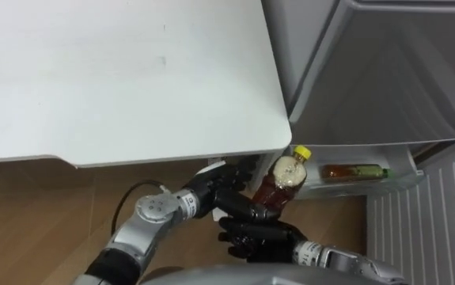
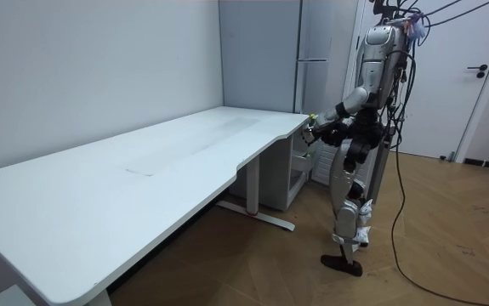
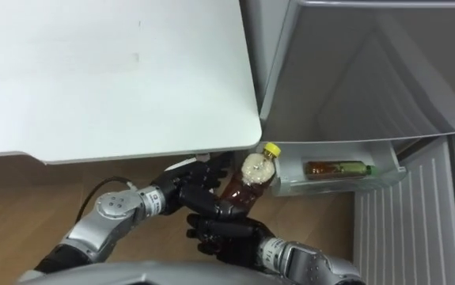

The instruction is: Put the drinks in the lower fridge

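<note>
Brown tea bottle [image 1: 282, 180] held low in right hand [image 1: 259, 233], fingers curled round base. Left hand [image 1: 211, 190] just beside, grip unclear. Risks: top-heavy bottle tipping out; cap clipping table [image 1: 172, 119] edge above hand before fridge drawer [image 1: 405, 180] ahead-right.

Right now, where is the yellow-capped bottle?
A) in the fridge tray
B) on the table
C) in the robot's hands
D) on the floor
C: the right hand grips the base of the bottle, with the left hand just above it, in front of the open fridge.
</note>
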Tool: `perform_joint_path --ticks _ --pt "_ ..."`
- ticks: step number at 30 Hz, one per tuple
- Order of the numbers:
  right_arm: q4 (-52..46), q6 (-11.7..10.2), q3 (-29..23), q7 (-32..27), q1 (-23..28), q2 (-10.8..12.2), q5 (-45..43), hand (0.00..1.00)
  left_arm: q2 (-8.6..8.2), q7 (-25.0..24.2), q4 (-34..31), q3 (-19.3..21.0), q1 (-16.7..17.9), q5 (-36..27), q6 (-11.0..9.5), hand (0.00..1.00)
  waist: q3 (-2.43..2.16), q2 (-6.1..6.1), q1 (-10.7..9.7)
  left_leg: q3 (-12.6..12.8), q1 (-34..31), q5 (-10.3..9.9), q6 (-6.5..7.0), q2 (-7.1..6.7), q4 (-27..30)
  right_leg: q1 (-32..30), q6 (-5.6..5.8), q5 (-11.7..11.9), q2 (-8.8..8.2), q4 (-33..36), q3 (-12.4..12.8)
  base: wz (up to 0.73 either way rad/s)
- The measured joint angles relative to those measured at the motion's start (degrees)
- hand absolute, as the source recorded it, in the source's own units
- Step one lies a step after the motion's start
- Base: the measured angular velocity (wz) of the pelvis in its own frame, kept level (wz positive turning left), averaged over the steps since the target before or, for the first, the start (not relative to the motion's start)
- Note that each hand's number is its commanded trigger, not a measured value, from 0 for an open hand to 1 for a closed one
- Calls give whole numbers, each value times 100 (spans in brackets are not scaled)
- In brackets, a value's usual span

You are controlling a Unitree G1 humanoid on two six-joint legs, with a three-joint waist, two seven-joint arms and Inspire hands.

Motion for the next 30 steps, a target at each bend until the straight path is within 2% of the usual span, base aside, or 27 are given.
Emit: perform_joint_path --ticks 5,8,11,12,13,14,15,16,17,18,19,20,22,23,24,25,27,28,30 --pt "-1 154 -265 -90 53 54 32 100 -21 -252 151 364 5 -90 44 0 -3 -2 -7 -39 -20 2 -3 3 16 7 -8 5 1 3 -55 4" --pt "-1 233 -485 -154 108 124 22 100 -23 -331 266 577 53 -350 133 0 -3 -4 -6 -69 -30 14 -14 3 -1 6 -11 8 1 -2 -113 5" --pt "68 354 -1146 -217 288 179 131 100 1 -414 640 1249 128 -607 145 0 0 -12 38 -93 -20 43 -22 0 -39 3 -11 7 4 -5 -134 3" --pt "245 362 -1641 -227 362 178 385 100 215 -341 996 1592 224 -629 126 0 -6 3 48 -106 -20 43 -24 5 -47 9 -11 7 10 -12 -153 -8" --pt "332 303 -2226 -318 417 164 494 100 671 -213 1354 1738 443 -631 139 0 -16 15 37 -40 -6 41 -29 34 -72 -21 -13 8 31 -12 -112 -17" --pt "382 229 -2452 -367 419 139 603 100 940 -110 1526 1767 569 -630 170 0 -16 7 35 -6 0 37 -40 53 -88 -41 -27 17 46 -17 -102 -33" --pt "485 55 -2802 -429 418 71 910 100 1390 127 1895 1801 844 -591 342 0 -23 -20 31 46 -7 30 -64 93 -116 -93 -48 31 84 -22 -49 -27" --pt "542 -110 -3006 -439 419 44 1298 100 1702 425 2184 1860 1120 -433 487 0 -23 -44 31 65 -6 36 -77 109 -147 -114 -70 44 103 -49 -26 -19" --pt "564 -197 -3100 -439 417 2 1443 100 1767 547 2325 1861 1251 -289 571 0 -23 -46 35 74 -7 36 -77 108 -152 -110 -71 45 104 -74 -17 -9" --pt "603 -371 -3282 -437 395 -54 1693 100 1745 709 2621 1866 1468 -61 693 0 -18 -26 60 103 -9 35 -76 105 -154 -117 -72 46 103 -78 23 -6" --pt "631 -548 -3395 -425 398 -59 1962 100 1632 790 2895 1899 1594 76 816 0 -13 -17 105 118 -5 32 -76 107 -164 -121 -72 46 101 -83 35 -5" --pt "669 -623 -3404 -407 392 -39 2071 100 1573 827 2999 1925 1641 73 876 0 -12 -18 116 117 3 32 -76 109 -175 -117 -72 46 102 -84 32 0" --pt "980 -723 -3324 -364 293 -30 2198 100 1155 941 3326 1930 1687 39 988 0 -4 -5 218 71 6 32 -77 113 -169 -111 -72 46 101 -78 9 9" --pt "1033 -723 -3277 -363 286 -29 2195 100 1050 961 3377 1929 1676 7 991 0 -6 -5 264 60 9 32 -78 115 -163 -104 -72 46 102 -72 17 0" --pt "1149 -724 -3186 -363 285 -29 2194 100 870 964 3449 1929 1626 -209 997 0 0 14 363 47 2 27 -85 118 -140 -79 -72 46 109 -74 27 4" --pt "1247 -722 -3115 -365 285 -29 2191 100 759 947 3520 1950 1620 -534 992 0 11 25 433 45 -17 27 -86 121 -121 -48 -72 45 109 -75 11 5" --pt "1339 -719 -3101 -366 292 -31 2175 100 644 899 3541 2052 1609 -1111 991 0 23 28 509 52 14 23 -92 125 -126 -10 -72 45 112 -74 15 3" --pt "1337 -722 -3106 -366 294 -33 2174 100 616 889 3582 2157 1621 -1537 989 0 29 50 514 48 16 17 -95 125 -127 -2 -72 45 114 -74 16 0" --pt "1334 -730 -3115 -369 300 -35 2172 100 618 858 3618 2266 1640 -2004 996 0 32 81 506 37 16 16 -95 123 -126 -1 -72 45 115 -71 19 0"
